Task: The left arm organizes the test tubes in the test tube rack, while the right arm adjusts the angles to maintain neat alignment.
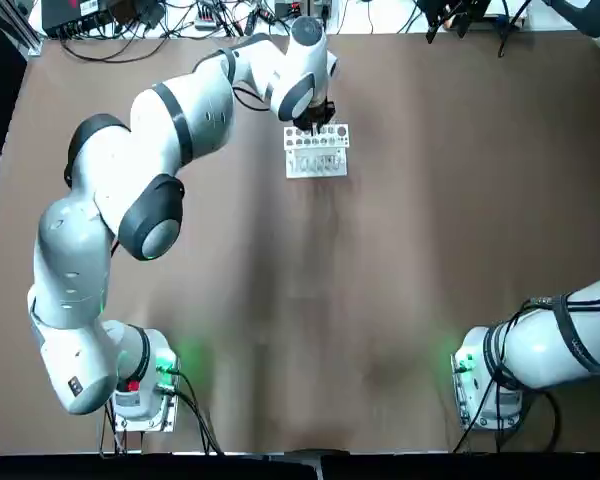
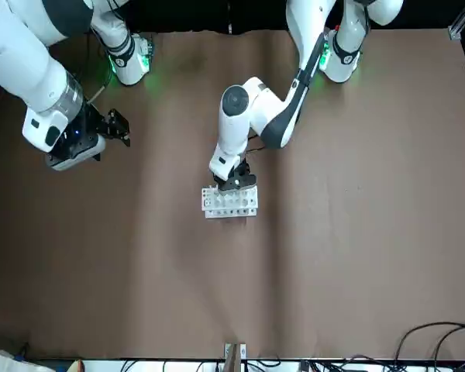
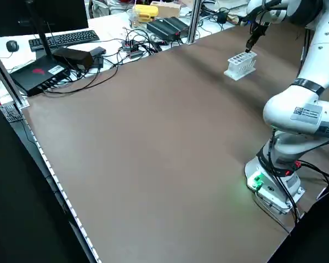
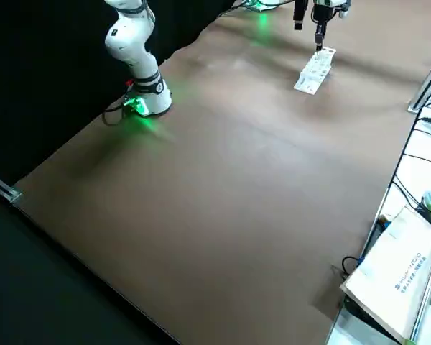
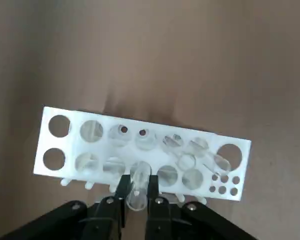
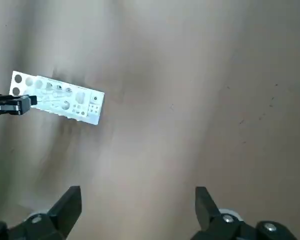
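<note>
Over rack (image 1: 317, 152), left tool (image 5: 137, 192) pinching tube (image 5: 138, 189)

The left arm (image 2: 267, 116) reached down over the brown tabletop (image 2: 356, 232), its hand (image 2: 234, 180) directly above the white test tube rack (image 2: 230, 202) near the middle. The hand's fingers were pinching a clear tube. The right arm (image 2: 39, 74) hung raised at the picture's left, its hand (image 2: 112, 128) well apart from the rack.

A brown table (image 3: 153, 137) fills the room; beside it a white desk (image 3: 107, 30) carries a keyboard (image 3: 63, 38) and tangled cables (image 3: 134, 46).
</note>
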You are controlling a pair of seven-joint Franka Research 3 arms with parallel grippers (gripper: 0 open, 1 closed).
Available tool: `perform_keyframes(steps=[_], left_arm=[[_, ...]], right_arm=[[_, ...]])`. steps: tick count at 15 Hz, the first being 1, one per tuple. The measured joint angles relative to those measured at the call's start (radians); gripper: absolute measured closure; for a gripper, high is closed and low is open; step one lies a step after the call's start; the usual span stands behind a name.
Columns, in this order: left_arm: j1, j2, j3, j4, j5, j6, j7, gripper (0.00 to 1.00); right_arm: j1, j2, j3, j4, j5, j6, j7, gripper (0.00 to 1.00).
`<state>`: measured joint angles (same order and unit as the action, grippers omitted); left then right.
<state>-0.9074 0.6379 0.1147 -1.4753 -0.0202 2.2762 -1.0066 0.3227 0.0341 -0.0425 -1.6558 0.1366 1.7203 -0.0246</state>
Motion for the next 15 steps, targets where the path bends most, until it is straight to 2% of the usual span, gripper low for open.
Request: perform_keyframes(steps=[15], left_arm=[[0.003,-0.142,0.010,0.002,0.022,-0.119,0.000,0.82]], right_arm=[[0.001,0.000,0.004,0.000,0.000,-0.006,0.001,0.00]])
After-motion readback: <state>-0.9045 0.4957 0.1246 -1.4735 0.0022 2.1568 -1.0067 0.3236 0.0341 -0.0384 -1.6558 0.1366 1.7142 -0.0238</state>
